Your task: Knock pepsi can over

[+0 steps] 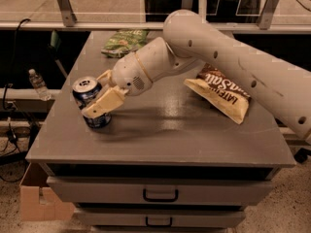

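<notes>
Can (87,88) near table (160,135) edge at 8 o'clock. Long axis off vertical, top leaning toward 11. Hand (93,95) at can's 3 o'clock, closing, gripping nothing; near finger (104,103) lies across can's front. Push toward 9 should topple it.

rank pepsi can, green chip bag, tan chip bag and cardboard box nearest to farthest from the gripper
The gripper is at the left of the table.
1. pepsi can: touching it, tilted.
2. green chip bag at the back and tan chip bag on the right: too close to call.
3. cardboard box: on the floor, lower left.
</notes>
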You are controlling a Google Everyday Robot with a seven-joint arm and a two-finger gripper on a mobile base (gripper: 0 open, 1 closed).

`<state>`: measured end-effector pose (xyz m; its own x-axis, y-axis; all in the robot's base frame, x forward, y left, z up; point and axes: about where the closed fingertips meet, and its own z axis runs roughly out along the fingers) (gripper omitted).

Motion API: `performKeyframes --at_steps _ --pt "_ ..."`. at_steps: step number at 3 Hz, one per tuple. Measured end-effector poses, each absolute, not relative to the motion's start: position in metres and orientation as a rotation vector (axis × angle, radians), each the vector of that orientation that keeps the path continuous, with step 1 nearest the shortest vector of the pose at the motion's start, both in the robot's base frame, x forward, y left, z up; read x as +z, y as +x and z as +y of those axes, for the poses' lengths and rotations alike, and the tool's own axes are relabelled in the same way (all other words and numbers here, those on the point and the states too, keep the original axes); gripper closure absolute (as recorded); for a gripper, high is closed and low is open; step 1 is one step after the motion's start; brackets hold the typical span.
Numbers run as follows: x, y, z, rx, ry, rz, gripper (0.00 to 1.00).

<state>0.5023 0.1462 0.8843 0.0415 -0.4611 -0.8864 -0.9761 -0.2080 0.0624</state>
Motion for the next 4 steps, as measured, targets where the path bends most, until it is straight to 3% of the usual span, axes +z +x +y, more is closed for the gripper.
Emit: performKeyframes --at_steps 1,2,4 --pt "0.894 0.518 0.123 1.070 -1.671 1.507 0.94" --pt "0.914 0.535 0.093 0.937 -1.683 1.557 1.00" --pt "0.940 0.554 0.030 0.452 -1.901 1.648 1.00"
